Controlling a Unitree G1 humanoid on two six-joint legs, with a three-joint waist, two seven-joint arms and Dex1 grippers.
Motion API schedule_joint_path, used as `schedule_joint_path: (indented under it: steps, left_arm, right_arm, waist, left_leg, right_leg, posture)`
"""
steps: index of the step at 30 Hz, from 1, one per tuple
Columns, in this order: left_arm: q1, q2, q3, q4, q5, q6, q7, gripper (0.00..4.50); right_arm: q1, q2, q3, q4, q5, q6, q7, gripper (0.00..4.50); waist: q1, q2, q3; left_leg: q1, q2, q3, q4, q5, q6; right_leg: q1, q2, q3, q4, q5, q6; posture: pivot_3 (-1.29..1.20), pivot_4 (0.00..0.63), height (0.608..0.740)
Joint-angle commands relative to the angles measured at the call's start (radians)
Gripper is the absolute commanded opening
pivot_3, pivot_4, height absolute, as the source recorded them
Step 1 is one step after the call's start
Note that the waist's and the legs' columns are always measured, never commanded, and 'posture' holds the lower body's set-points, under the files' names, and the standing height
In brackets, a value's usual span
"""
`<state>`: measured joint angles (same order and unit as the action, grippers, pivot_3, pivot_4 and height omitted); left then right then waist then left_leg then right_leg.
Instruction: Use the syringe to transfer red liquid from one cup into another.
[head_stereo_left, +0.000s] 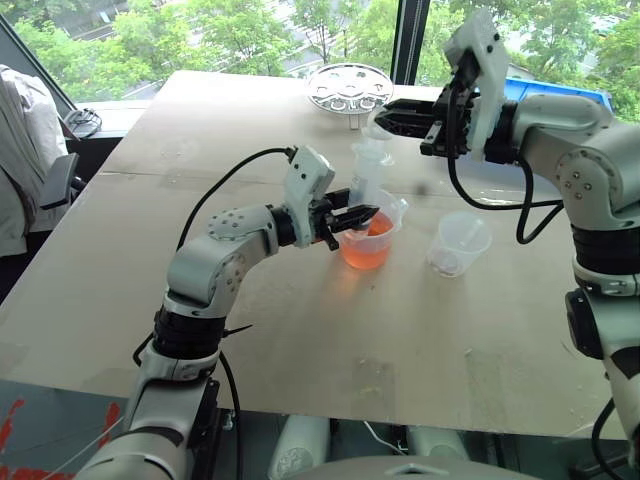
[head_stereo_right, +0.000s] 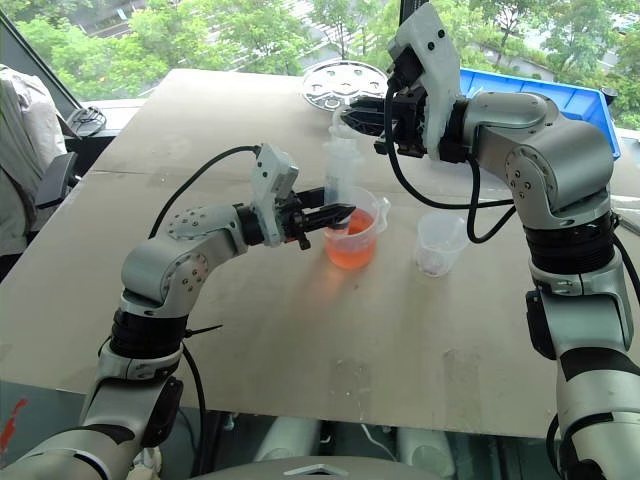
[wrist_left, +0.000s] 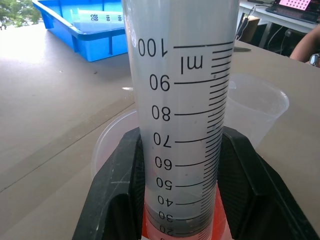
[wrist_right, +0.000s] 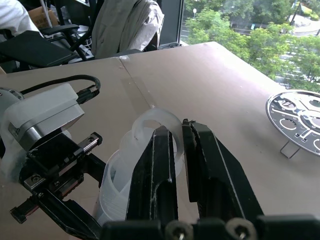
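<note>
Left eye view showed a chair draped with a light garment at the far left edge, beside the table (head_stereo_left: 200, 330). On that pale tabletop, left of centre, the left gripper (head_stereo_left: 352, 220) reached in level and was clamped on the barrel of the syringe (head_stereo_left: 368, 172), which stood upright with its lower end inside the larger beaker (head_stereo_left: 372, 238). In the left wrist view the black fingers (wrist_left: 117, 190) pressed both sides of the clear barrel, whose printed scale ran up to one hundred, and red showed at the very bottom of the barrel. The red liquid (head_stereo_left: 366, 248) lay in the lower part of the beaker, below the gripper.

Behind the beaker, near the far edge of the table, a round metal tray (head_stereo_left: 348, 86) rested.

Above the beaker, the right gripper (head_stereo_left: 392, 115) came in level from the right, its fingers drawn together on the ring-shaped plunger end (wrist_right: 156, 123) at the top of the syringe; the right wrist view showed the two fingers pinching that clear ring.

Right of the beaker and just apart from it stood the small tapered cup (head_stereo_left: 460, 243), clear, with no red visible in it. A blue bin (head_stereo_right: 540, 95) sat at the far right behind the right arm.
</note>
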<state>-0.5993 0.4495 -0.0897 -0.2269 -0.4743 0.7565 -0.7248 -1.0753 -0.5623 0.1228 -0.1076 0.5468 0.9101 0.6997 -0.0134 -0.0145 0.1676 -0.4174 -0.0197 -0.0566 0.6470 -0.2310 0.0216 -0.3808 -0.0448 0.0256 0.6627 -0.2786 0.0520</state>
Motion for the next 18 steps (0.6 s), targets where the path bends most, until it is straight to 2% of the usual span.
schedule_joint_path:
  steps: [1,18]
  left_arm:
    - [0.029,0.017,-0.066,-0.033,-0.006,0.028,-0.047,1.40]
    - [0.032,0.010,-0.067,-0.038,-0.009,0.031,-0.040,1.40]
  right_arm:
    - [-0.080,-0.039,-0.081,-0.003,-0.066,-0.088,-0.035,0.04]
    - [-0.108,-0.045,-0.093,0.039,-0.084,-0.108,-0.051,0.04]
  waist:
    - [0.000,0.000,0.000]
    - [0.000,0.000,0.000]
  left_leg:
    - [0.000,0.000,0.000,0.000,0.000,0.000]
    - [0.000,0.000,0.000,0.000,0.000,0.000]
  right_leg:
    - [0.000,0.000,0.000,0.000,0.000,0.000]
    - [0.000,0.000,0.000,0.000,0.000,0.000]
  posture:
    - [0.00,0.150,0.740]
    - [0.00,0.150,0.740]
